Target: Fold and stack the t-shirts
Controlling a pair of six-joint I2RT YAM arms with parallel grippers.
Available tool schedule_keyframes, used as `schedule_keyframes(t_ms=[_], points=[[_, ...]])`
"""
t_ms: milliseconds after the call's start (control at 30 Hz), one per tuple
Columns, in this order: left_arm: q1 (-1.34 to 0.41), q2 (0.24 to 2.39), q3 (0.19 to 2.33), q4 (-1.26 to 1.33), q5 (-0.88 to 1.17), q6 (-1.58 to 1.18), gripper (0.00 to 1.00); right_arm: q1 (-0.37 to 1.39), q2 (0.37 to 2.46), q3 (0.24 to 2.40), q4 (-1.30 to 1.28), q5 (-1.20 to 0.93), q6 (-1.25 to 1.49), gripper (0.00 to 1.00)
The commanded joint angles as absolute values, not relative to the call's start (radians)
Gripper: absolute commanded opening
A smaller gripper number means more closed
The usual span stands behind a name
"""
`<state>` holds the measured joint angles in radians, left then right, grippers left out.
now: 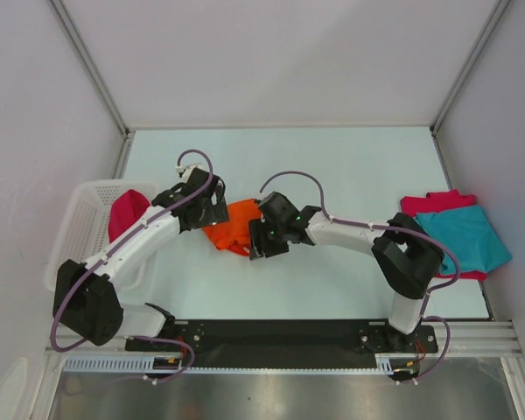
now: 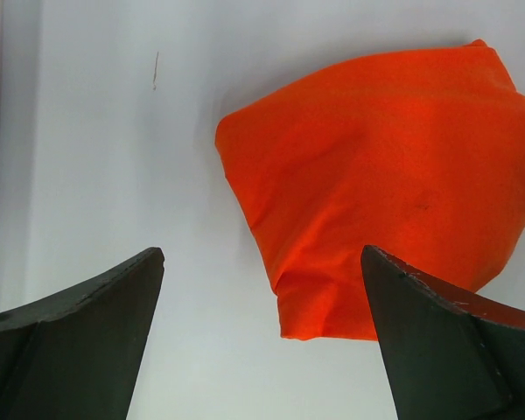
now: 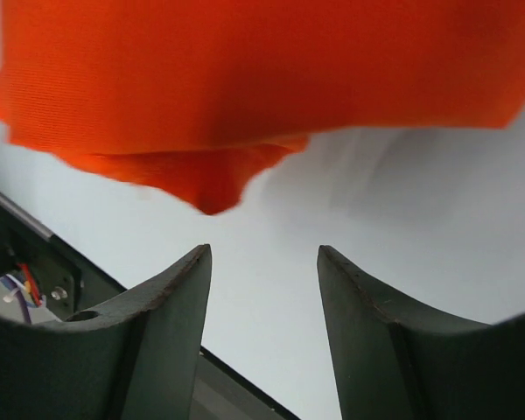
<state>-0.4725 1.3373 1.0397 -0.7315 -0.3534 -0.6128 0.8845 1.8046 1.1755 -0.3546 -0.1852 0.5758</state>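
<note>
A crimson cloth t-shirt sits bunched in the white plastic mesh basket, left. A crumpled bright orange cloth t-shirt lies on the table between left gripper and right gripper, the left spread wide, the right partly open, both empty. Far right, a teal t-shirt tops a second crimson t-shirt.

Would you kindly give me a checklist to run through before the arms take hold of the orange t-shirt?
1. Left end effector open, empty: ok.
2. Right end effector open, empty: ok.
3. Bright orange cloth t-shirt lies between them: ok.
4. Orange t-shirt spread flat: not ok, bunched.
5. Teal cloth t-shirt tops crimson cloth t-shirt at right: ok.
</note>
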Motion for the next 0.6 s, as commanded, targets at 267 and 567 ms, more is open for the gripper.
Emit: schedule_keyframes(t_ms=[267, 567], points=[[-0.472, 1.313, 1.008, -0.709, -0.330, -0.634, 1.00, 0.946, 1.816, 1.195, -0.285, -0.181, 0.607, 0.57], [-0.474, 1.270, 1.008, -0.718, -0.344, -0.614, 0.99, 0.951, 1.922, 1.301, -0.290, -0.160, 0.563, 0.57]])
